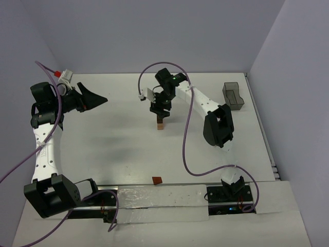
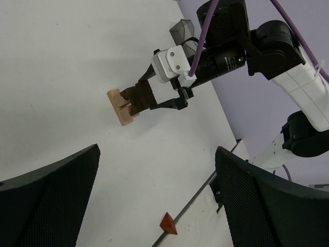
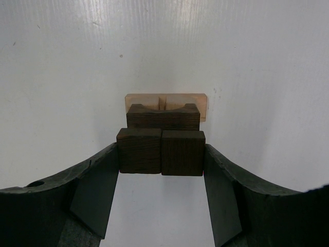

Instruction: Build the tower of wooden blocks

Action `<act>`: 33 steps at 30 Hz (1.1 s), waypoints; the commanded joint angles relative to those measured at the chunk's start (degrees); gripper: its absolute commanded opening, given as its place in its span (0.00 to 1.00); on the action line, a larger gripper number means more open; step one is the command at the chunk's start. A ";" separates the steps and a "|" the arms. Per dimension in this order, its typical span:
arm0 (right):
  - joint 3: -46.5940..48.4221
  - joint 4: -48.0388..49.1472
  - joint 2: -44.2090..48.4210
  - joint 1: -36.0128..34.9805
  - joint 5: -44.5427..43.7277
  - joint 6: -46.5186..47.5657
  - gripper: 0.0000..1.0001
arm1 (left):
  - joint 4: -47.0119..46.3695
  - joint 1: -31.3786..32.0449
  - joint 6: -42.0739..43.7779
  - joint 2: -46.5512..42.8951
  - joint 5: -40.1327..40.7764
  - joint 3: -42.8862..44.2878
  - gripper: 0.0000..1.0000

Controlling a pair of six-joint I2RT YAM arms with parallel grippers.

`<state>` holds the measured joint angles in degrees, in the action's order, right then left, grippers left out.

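At centre frame, right gripper (image 1: 160, 112) pinches two dark blocks (image 3: 160, 151) over the wood block tower (image 1: 161, 124).
Both should sit square before release; left gripper (image 1: 93, 98) hangs upper left, fingers spread.

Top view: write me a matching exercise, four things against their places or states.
Things:
1. tower
2. bin
3. red block
4. left tool

Places or states:
A. open, holding nothing
B. back right corner
C. gripped at its top by the right tool
D. lying alone by the near edge

Pairs: 1-C, 2-B, 3-D, 4-A.
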<state>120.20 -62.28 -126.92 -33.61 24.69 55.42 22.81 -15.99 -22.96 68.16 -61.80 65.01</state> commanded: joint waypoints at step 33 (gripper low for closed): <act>0.65 -0.29 -1.93 -1.37 -0.61 0.39 0.64 | -2.77 -0.62 -0.06 -0.49 -2.09 -0.41 0.99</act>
<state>120.20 -62.26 -127.92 -34.37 24.45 55.38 22.48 -16.25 -23.16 68.16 -62.02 64.38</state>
